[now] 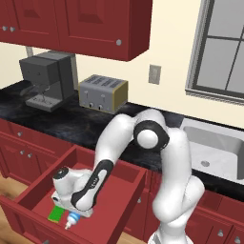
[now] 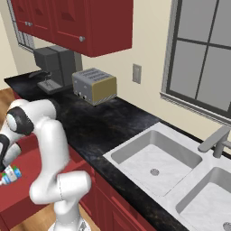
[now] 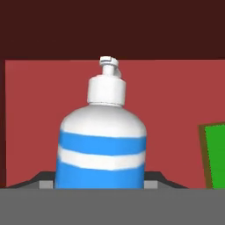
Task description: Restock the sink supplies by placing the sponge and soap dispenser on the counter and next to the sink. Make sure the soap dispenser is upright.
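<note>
Down inside the open red drawer (image 1: 119, 183), the soap dispenser (image 3: 102, 145) sits gripped between the closed fingers of the tool (image 1: 75, 214), its pump top poking out. Just beside it lies the green sponge (image 1: 56, 214), partly cut off in the hand view. Behind stretches the black table (image 1: 81, 125), with the sink (image 2: 153, 158) well apart.

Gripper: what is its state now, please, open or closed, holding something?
Gripper: closed on the soap dispenser, down in the open drawer.
</note>
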